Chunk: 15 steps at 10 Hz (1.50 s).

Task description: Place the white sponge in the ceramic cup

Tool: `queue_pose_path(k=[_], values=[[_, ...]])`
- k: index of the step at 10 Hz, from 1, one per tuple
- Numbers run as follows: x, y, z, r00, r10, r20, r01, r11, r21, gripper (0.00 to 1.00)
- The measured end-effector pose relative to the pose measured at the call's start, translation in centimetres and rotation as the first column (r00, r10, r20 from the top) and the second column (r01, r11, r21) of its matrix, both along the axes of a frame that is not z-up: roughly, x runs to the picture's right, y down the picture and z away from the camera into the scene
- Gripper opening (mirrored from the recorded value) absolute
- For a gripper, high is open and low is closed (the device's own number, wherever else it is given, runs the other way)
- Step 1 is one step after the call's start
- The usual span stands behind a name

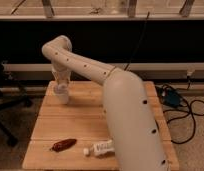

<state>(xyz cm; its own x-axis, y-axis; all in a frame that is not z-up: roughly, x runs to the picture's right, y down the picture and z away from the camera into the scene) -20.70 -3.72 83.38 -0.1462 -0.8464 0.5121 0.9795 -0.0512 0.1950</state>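
Note:
A white ceramic cup [61, 96] stands upright at the far left of the wooden table [80, 122]. My gripper [61, 82] hangs straight down from the pale arm [85, 65] and sits directly over the cup's mouth, clear of its rim. The white sponge does not show as a separate thing; it may be hidden by the gripper or inside the cup.
A dark red pepper-like object [63, 145] lies near the table's front left edge. A white bottle [100, 148] lies on its side beside it. My arm's thick link [132, 125] covers the table's right half. Cables [187, 112] and a blue box [171, 97] lie on the floor at right; a chair base [5, 107] is at left.

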Motion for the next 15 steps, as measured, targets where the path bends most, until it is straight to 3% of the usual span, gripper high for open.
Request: queue_pose_path(k=[2,4,11,15], values=[[-0.6,0.0,0.2,1.0,0.002,0.011,-0.001,1.0,-0.003,0.66],[-0.7,-0.1,0.6,1.0,0.009,0.017,-0.009,0.9999,-0.007,0.79],[-1.3,-0.7,0.4,0.999,0.041,0.026,-0.041,0.9991,-0.013,0.8],[0.6,-1.3,0.7,0.996,0.088,0.008,-0.087,0.9961,-0.011,0.8]])
